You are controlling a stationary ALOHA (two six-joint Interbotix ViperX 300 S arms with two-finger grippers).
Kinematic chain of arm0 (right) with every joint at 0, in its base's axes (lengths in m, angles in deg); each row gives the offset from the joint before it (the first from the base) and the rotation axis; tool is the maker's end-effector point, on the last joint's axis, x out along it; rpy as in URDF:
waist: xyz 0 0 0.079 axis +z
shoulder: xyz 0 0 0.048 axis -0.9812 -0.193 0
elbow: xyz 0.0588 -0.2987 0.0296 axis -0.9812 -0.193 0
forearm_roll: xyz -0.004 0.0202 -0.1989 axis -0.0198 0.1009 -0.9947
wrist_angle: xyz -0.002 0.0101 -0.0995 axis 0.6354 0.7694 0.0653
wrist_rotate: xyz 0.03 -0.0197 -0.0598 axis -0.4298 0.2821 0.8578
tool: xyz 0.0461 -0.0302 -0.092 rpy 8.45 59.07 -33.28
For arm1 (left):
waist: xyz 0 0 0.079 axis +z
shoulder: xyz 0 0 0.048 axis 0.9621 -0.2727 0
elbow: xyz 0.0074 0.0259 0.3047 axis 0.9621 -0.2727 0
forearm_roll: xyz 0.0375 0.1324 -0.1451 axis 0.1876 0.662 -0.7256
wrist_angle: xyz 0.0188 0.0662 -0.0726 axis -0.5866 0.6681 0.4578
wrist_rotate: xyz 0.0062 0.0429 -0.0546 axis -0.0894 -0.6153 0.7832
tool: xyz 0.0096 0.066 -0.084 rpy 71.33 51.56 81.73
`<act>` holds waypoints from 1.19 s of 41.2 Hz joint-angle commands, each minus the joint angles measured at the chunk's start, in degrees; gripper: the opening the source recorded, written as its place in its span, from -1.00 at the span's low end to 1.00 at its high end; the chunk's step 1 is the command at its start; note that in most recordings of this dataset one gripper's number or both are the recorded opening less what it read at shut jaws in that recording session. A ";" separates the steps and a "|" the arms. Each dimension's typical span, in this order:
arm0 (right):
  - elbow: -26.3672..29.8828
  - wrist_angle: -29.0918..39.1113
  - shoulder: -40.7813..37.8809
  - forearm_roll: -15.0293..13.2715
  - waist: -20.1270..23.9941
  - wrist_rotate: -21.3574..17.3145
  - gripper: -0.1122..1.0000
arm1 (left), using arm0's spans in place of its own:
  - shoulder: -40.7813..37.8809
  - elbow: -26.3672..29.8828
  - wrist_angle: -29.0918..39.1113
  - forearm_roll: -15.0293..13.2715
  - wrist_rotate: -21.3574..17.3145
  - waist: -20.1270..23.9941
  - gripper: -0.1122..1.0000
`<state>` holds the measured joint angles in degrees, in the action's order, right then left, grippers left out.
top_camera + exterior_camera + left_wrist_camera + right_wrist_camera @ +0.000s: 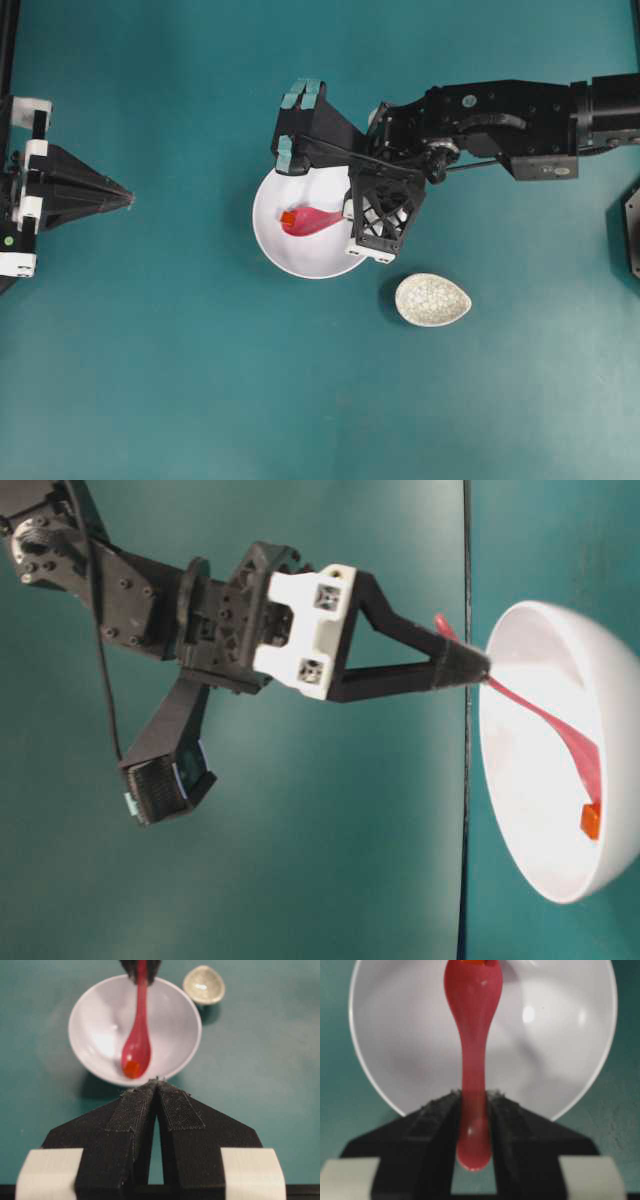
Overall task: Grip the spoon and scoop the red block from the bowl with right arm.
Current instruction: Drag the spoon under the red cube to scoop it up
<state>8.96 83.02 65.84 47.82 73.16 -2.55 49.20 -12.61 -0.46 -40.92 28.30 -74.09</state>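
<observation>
The white bowl [268,238] sits mid-table. Inside it lies the pink spoon [318,220], scoop down against the inner wall and handle rising toward the right. My right gripper [347,218] is shut on the handle; the right wrist view has the handle [472,1035] pinched between both pads with its end poking out behind. The red block [288,216] rests at the scoop's far tip [131,1068]; whether it sits in the scoop or just against it is unclear. My left gripper [130,199] stays far left, shut and holding nothing.
A small egg-shaped, grey-speckled dish [432,299] stands just right of the bowl and nearer the front. The right arm's forearm [500,118] reaches in from the right edge above the bowl's rim. Teal tabletop lies all around.
</observation>
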 commanded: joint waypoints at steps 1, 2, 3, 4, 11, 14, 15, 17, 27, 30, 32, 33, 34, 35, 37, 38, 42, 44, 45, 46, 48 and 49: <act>-0.26 -1.49 1.93 -0.35 0.18 -0.18 -0.34 | -0.18 1.49 -0.26 0.09 0.18 0.00 -0.79; -0.53 -1.76 2.11 -0.44 0.18 -0.26 -0.34 | -0.18 1.49 -0.18 0.09 0.18 0.00 -0.79; -1.05 -2.02 2.29 -0.44 0.18 -0.44 -0.34 | -0.18 1.49 -0.26 0.09 0.18 0.09 -0.79; -1.32 -2.20 2.55 -0.53 0.18 -0.53 -0.34 | -0.18 1.49 -0.26 0.00 0.18 0.00 -0.79; -4.22 -3.78 4.13 -0.53 0.26 -0.79 -0.34 | -0.18 1.49 -0.26 0.09 0.09 0.00 -0.79; -5.45 -4.75 4.83 -0.53 0.44 -0.79 -0.34 | -0.18 1.49 -0.26 0.09 0.09 0.00 -0.79; -5.89 -5.10 5.19 -0.53 0.53 -0.79 -0.34 | -0.18 1.41 -0.26 0.00 0.18 0.00 -0.79; -6.50 -5.71 5.54 -0.44 0.62 -0.79 -0.34 | -0.18 1.49 -0.26 0.09 0.09 0.00 -0.79; -10.72 -7.73 8.00 -0.44 1.76 -0.97 -0.35 | -0.18 1.49 -0.26 0.09 0.18 0.00 -0.79; -11.95 -8.44 8.88 -0.44 2.02 -1.05 -0.35 | -0.18 1.49 -0.26 0.09 0.18 0.00 -0.79; -12.83 -9.14 9.40 -0.44 2.29 -1.05 -0.35 | -0.18 1.41 -0.26 0.09 0.09 0.00 -0.79; -13.18 -9.49 9.67 -0.44 2.37 -1.05 -0.34 | -0.18 1.41 -0.26 0.09 0.09 0.00 -0.79; -13.62 -10.02 9.93 -0.44 2.55 -1.05 -0.34 | -0.18 1.41 -0.26 0.09 0.18 0.00 -0.79; -13.89 -10.37 10.28 -0.35 2.55 -1.05 -0.34 | -0.18 1.49 -0.26 0.00 0.18 0.00 -0.79; -14.59 -11.43 10.72 -0.35 2.64 -1.05 -0.34 | -0.18 1.49 -0.26 0.09 0.09 0.00 -0.79; -14.94 -12.04 10.99 -0.26 2.72 -1.05 -0.34 | -0.18 1.41 -0.26 0.09 0.18 0.00 -0.79; -16.17 -13.97 11.69 -0.26 2.81 -1.05 -0.34 | -0.18 1.41 -0.26 0.09 0.18 0.00 -0.79; -16.61 -14.50 11.95 -0.35 2.90 -1.05 -0.34 | -0.18 1.49 -0.18 0.09 0.18 0.00 -0.79; -16.88 -14.94 12.13 -0.35 2.90 -1.14 -0.35 | -0.18 1.49 -0.26 0.09 0.18 0.00 -0.79; -17.14 -15.03 12.22 -0.26 2.81 -1.05 -0.34 | -0.18 1.49 -0.26 0.09 0.18 0.00 -0.79; -17.58 -15.38 12.30 -0.35 2.90 -1.05 -0.35 | -0.18 1.49 -0.18 0.09 0.18 0.09 -0.79; -17.93 -15.47 12.48 -0.26 2.90 -1.05 -0.35 | -0.18 1.49 -0.18 0.09 0.18 0.00 -0.79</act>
<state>-8.97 68.43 76.48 47.38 75.88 -3.60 49.20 -12.61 -0.38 -40.92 28.47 -74.09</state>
